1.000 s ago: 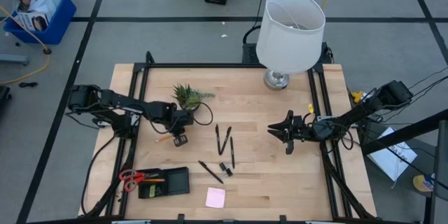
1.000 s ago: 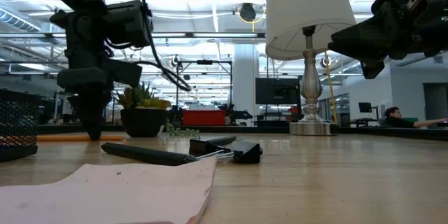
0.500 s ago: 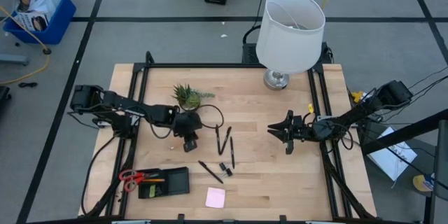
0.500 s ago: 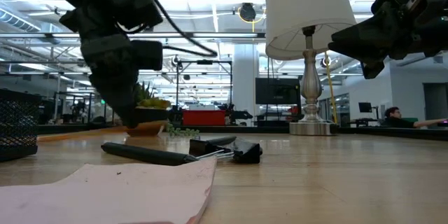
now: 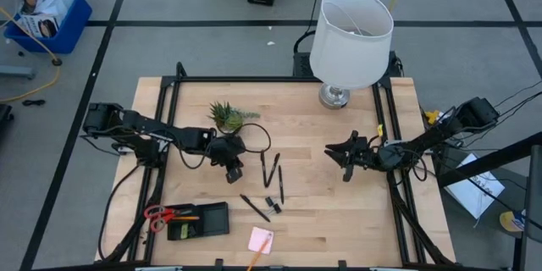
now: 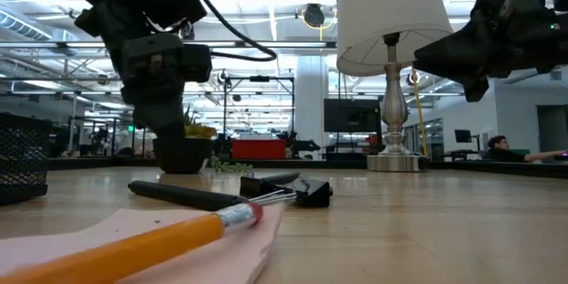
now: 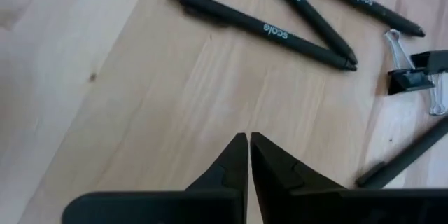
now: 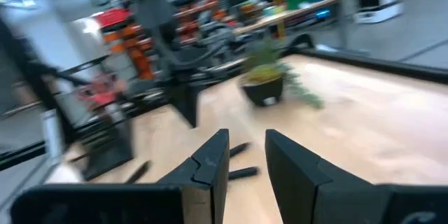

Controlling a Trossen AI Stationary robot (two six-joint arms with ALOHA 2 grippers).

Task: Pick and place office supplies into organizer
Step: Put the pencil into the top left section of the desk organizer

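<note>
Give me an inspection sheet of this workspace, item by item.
Surface: light wooden table, framed by black rails.
Job's things: black compartment organizer near the front left, red-handled scissors at its left end; four thin black pens and black binder clips mid-table; pink sticky-note pad at the front edge with an orange pencil lying across it.
Clutter: small potted green plant; white-shaded lamp.
Grippers: left gripper shut, empty, low beside the pens; right gripper slightly open, empty, waiting at the right.
Cables: black cable looping by the plant.
Surroundings: blue bin on the floor.
</note>
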